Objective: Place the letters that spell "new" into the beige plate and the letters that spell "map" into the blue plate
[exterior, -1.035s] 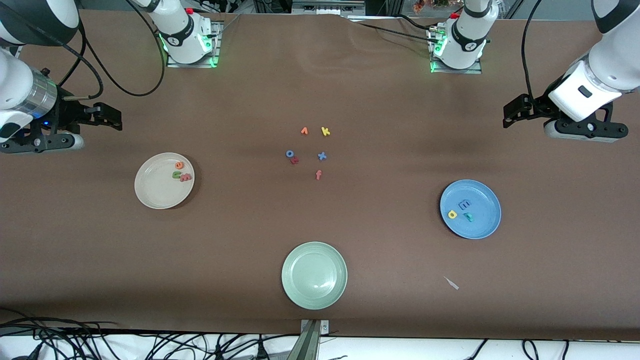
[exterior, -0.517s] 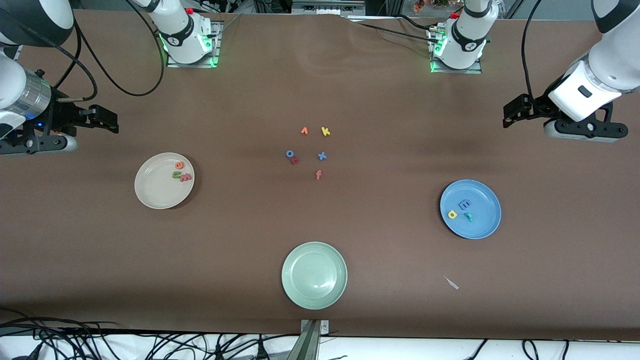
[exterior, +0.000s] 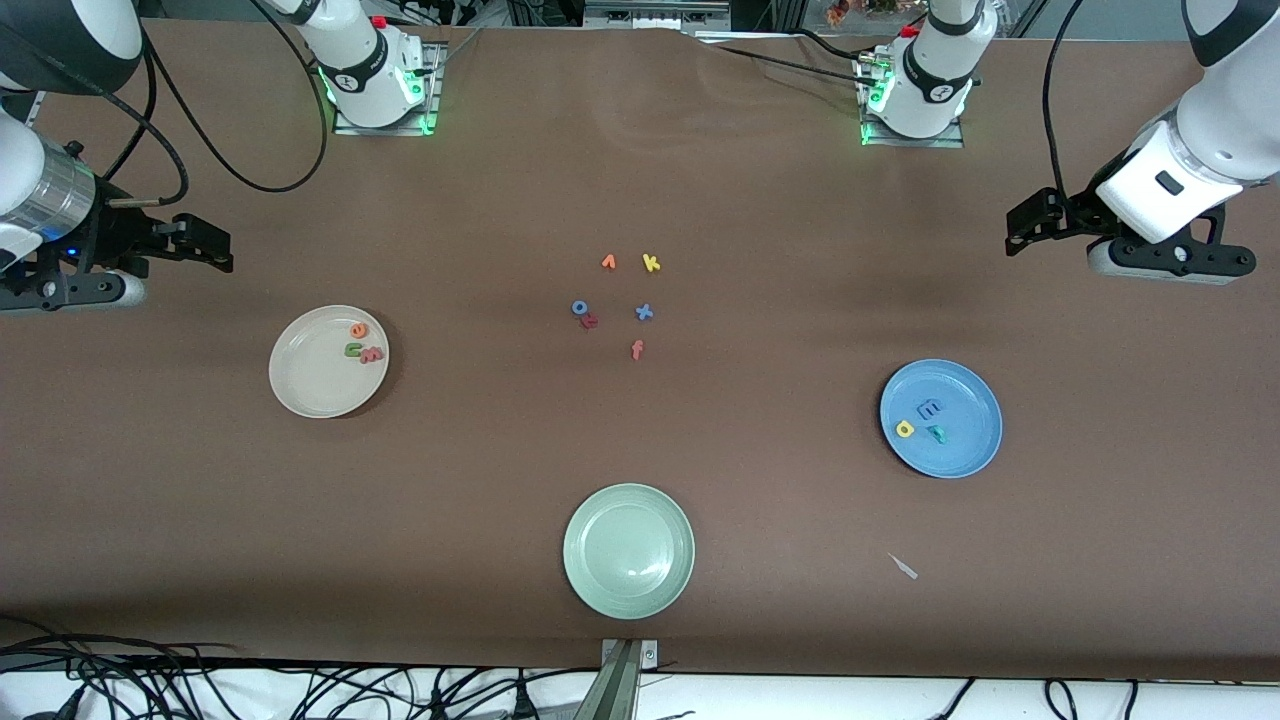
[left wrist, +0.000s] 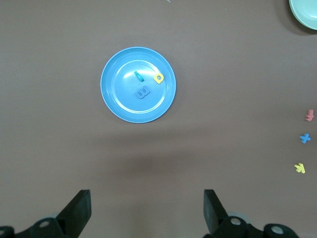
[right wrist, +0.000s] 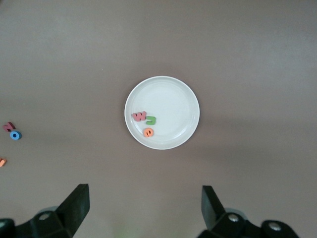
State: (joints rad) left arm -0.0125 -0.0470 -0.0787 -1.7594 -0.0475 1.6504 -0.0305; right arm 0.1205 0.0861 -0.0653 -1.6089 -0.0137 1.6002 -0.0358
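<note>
The beige plate lies toward the right arm's end of the table. In it are the orange e, the green n and the pink w. The blue plate lies toward the left arm's end and holds the blue m, the yellow a and the teal p. My right gripper hangs open and empty over bare table beside the beige plate. My left gripper hangs open and empty over bare table beside the blue plate.
A pale green plate sits near the front edge. Mid-table lie loose letters: an orange one, yellow k, blue o, a red one, blue x, pink f. A white scrap lies nearer the camera than the blue plate.
The right arm has drawn back a little toward its own end of the table. The left arm, the plates and the letters have not moved.
</note>
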